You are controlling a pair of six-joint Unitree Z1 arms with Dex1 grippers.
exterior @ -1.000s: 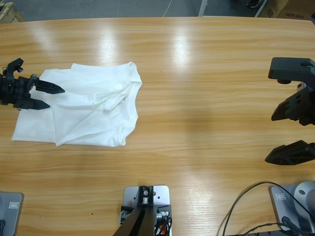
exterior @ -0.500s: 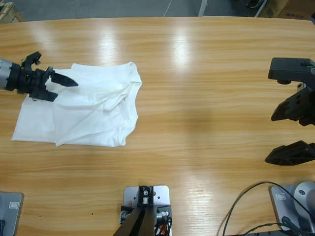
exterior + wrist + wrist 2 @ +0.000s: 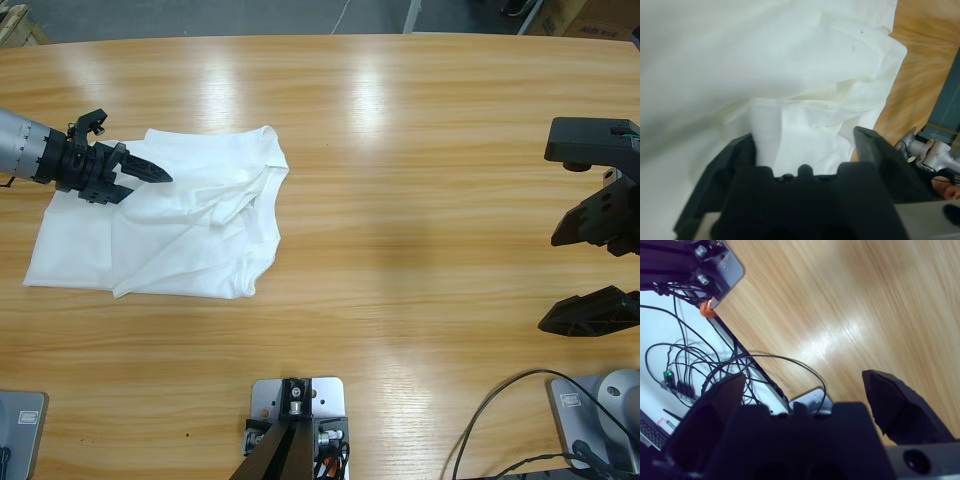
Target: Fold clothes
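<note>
The T-shirt [image 3: 165, 215] is lying partly folded at the left of the high view, flat on the counter [image 3: 420, 180], its layers overlapping and a few creases running diagonally across it. One bunched ridge is standing up toward its upper right corner, so the fold is looking rough rather than finished, by my judgement.

The left claw [image 3: 135, 178] is reaching in from the left edge of the frame and hanging over the shirt's upper left part, jaws parted and pointing right. In the left wrist view the claw [image 3: 805, 150] is looking down at an angle onto white cloth, with nothing pinched between the jaws; a loose flap is sitting just ahead of them. It is probably lining up on that flap or edge so that it can take a fresh hold for the next fold.

The right claw [image 3: 600, 265] is waiting at the far right of the frame, well apart from the shirt, jaws wide and released. Its wrist view shows the claw [image 3: 805, 390] facing bare wood and the counter's edge, with cables [image 3: 695, 365] beyond. It is likely parked there to leave the left arm room.

No containers are showing on the counter; the shirt is lying directly on the wood.
</note>
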